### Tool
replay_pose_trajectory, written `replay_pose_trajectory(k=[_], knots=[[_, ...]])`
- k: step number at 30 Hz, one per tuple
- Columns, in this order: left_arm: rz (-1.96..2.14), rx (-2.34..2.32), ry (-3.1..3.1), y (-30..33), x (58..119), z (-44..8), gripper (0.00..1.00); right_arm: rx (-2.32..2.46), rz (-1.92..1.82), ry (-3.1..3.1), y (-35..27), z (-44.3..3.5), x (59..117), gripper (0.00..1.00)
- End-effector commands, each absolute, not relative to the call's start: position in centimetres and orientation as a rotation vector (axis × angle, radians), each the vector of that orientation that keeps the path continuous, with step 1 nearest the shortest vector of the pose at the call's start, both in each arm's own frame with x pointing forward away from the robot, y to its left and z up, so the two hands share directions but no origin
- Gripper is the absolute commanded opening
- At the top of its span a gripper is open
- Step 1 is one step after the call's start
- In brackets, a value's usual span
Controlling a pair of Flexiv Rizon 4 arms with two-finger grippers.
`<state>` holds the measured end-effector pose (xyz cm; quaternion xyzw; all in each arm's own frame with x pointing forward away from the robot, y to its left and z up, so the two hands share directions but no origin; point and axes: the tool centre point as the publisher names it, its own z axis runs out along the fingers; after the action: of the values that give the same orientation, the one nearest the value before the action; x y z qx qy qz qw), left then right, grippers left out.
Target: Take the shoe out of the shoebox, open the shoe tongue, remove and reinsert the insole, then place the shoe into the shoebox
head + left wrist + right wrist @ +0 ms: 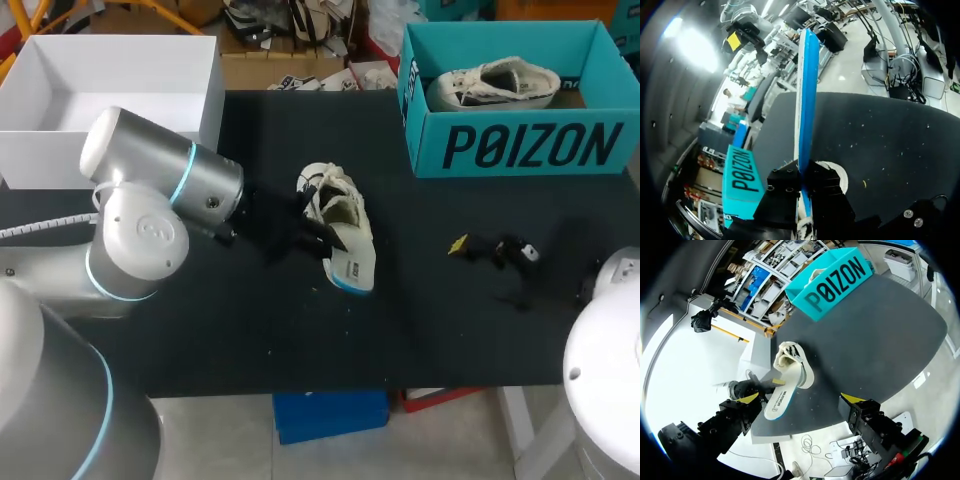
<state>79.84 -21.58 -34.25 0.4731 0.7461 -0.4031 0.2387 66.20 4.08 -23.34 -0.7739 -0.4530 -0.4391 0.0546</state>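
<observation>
Left gripper (315,232): clenched on the insole (352,270), near the middle of the head view. In the left wrist view its two black fingers (782,187) press the insole (807,90) from both sides. The thin white-and-blue strip is seen edge-on and runs straight out ahead of the gripper (801,172).
Right gripper (490,248): released, holding nothing, high over the table (430,330) at the right of the head view, well apart from the shoe. In the right wrist view its yellow tips stand wide apart around the gripper's middle (800,398).
Shoe (340,205): a cream sneaker lying on the dark table at the centre of the head view, outside the box. In the right wrist view it (790,356) lies ahead of the open fingers.
Insole position: one end sticks out past the shoe toward the lower edge of the head view. The right wrist view shows it (781,401) reaching out from the shoe's opening. Whether the other end is inside the shoe cannot be told.
Shoebox (520,150): teal, open, at the upper right of the head view, with a second sneaker (495,85) inside.
White box (215,90): open, at the upper left of the head view.
</observation>
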Motion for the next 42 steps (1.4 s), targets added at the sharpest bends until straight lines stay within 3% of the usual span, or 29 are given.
replay_pose_trajectory(k=[1,17,42], knots=[[-1.067,1.404,2.088,-21.3,80.2,-33.6,0.00,-2.269,-1.209,-1.415,2.4,-21.7,64.8,1.00],[-0.966,1.543,2.207,-18.2,80.0,-33.9,0.00,-2.269,-1.209,-1.415,2.4,-21.7,64.8,1.00],[-1.015,1.422,2.140,-19.0,79.1,-33.0,0.00,-2.269,-1.209,-1.415,2.4,-21.7,64.8,1.00]])
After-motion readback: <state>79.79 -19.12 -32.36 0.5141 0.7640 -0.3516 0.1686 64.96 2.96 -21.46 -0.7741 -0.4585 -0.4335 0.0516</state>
